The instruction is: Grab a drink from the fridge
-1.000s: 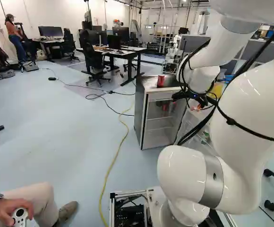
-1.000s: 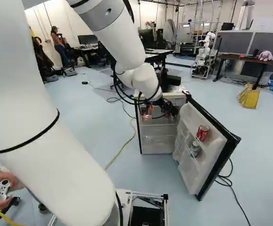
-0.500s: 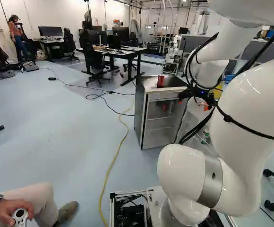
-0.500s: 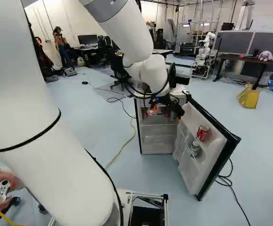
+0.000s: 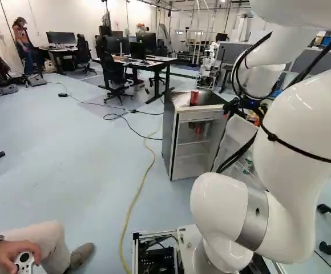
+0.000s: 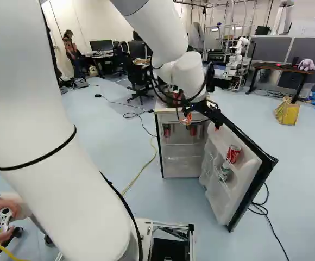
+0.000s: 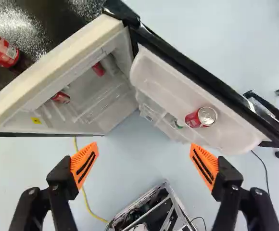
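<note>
We note that the arm [image 6: 146, 32] has swung rightward in the right base view, bringing the gripper [image 7: 144, 163], fingers wide apart and empty, toward the open fridge door [image 6: 217, 204]. Its red can [image 6: 233, 154], right of centre there, likely awaits a lowering.

Can [image 5: 194, 98] atop fridge [image 5: 169, 134], cans [image 7: 61, 97] inside

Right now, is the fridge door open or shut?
Open: the door swings out from the fridge, showing cans on its inner shelf.
</note>
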